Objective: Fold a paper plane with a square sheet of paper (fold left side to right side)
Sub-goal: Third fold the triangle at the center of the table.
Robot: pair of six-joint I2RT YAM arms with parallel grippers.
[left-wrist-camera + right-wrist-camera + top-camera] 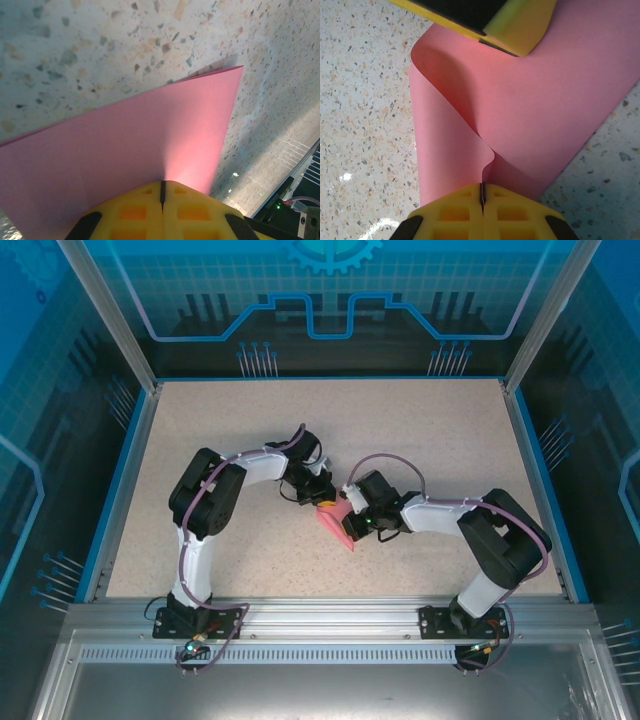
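Observation:
The square sheet of paper [336, 525] is pink and lies on the speckled table between my two grippers. In the right wrist view the paper [555, 95] curls up from the table, and one edge runs into the slit of my right gripper [481, 194], which is shut on it. My left gripper [512, 47] pinches with its shut yellow fingers the far part of the sheet. In the left wrist view the paper [125, 150] rises in a fold from my left gripper [162, 186], whose jaws are shut on it. A second layer's edge peeks out at the sheet's far corner.
The speckled tabletop [400, 430] is framed by a blue rim, with an aluminium rail [330, 615] along the near edge carrying both arm bases. Part of the right arm [292, 212] shows close beside the left gripper.

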